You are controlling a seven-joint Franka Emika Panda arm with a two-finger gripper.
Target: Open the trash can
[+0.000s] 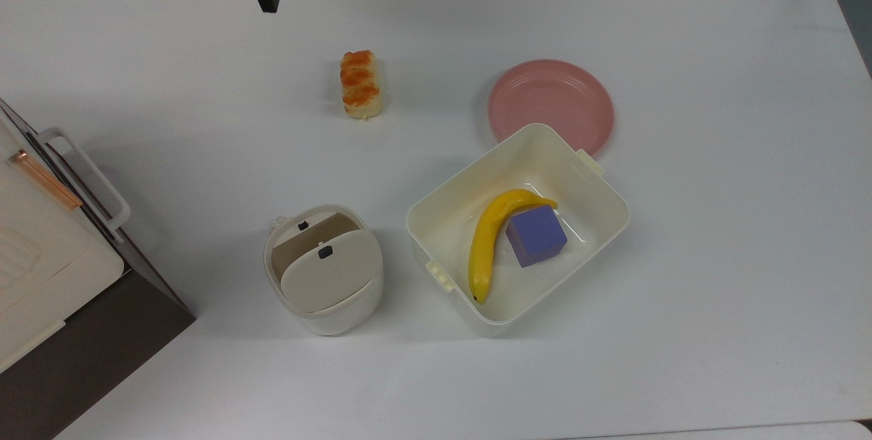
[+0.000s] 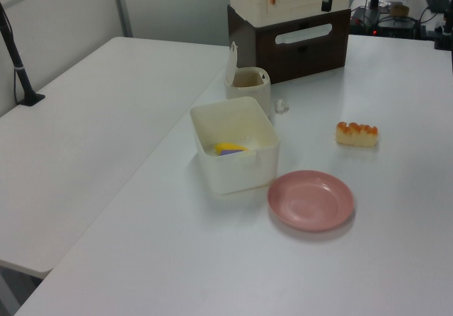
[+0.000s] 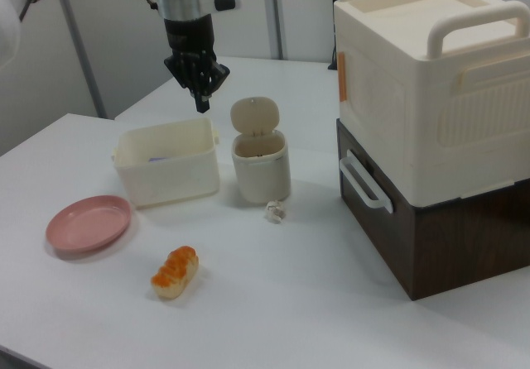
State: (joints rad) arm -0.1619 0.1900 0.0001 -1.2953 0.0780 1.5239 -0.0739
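1. Your black two-finger gripper (image 3: 201, 103) hung high above the white counter (image 1: 715, 222), fingers pressed together, well apart from everything.
2. You had the small cream-white rounded-square plastic trash can (image 1: 325, 278) just beside the larger cream tub (image 1: 599, 222), its hinged lid (image 3: 254, 115) standing upright.

A white table (image 1: 715, 290) carries a cream tub (image 1: 593, 184) holding a banana (image 1: 487, 242) and a purple block (image 1: 536, 236); a pink plate (image 1: 550, 106) lies just behind the tub in the top view; a bread roll (image 1: 360, 84) sits apart; a small crumpled scrap, perhaps paper (image 3: 274, 212), lies near a cream box (image 3: 431, 88) stacked on a brown one (image 3: 447, 237).
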